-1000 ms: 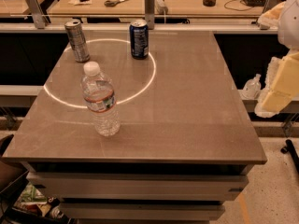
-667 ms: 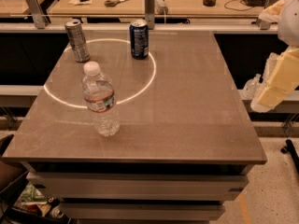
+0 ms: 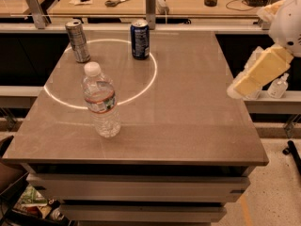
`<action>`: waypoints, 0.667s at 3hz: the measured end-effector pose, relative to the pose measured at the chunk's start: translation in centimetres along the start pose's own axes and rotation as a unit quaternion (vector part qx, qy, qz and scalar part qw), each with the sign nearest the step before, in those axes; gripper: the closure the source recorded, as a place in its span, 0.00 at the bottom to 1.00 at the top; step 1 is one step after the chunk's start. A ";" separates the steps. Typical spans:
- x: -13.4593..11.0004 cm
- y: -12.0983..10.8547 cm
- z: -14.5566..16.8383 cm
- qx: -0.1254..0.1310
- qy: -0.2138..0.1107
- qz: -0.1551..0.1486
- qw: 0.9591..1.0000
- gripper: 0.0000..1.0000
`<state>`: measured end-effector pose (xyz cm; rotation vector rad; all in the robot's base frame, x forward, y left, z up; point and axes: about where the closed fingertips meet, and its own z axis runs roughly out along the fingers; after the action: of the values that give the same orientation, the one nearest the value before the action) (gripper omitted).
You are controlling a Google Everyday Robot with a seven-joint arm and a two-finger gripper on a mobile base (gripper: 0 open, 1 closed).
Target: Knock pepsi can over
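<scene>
Gripper (image 3: 238,87): pale end of the arm, at the table's (image 3: 197,126) right edge, well apart from everything on top. Open or closed: cannot tell. Holds nothing that shows; whether it touches the table edge is unclear. Arm cut off by the right border.

Pepsi can (image 3: 140,39): upright at the far side of the table, standing on the bright ring of light (image 3: 149,81).

Silver can (image 3: 77,41): upright, far left, just inside the ring.

Water bottle (image 3: 100,100): upright, nearest the camera, left of centre.

Small clear bottle (image 3: 279,85) on the shelf behind the arm, partly hidden.
</scene>
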<state>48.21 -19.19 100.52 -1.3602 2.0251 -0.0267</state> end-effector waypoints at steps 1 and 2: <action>-1.9 0.1 2.9 0.005 -0.082 0.034 0.996 0.00; -4.2 0.2 6.0 0.014 -0.160 0.070 0.985 0.00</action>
<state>52.22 -13.52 98.07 -1.1210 1.8347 0.2115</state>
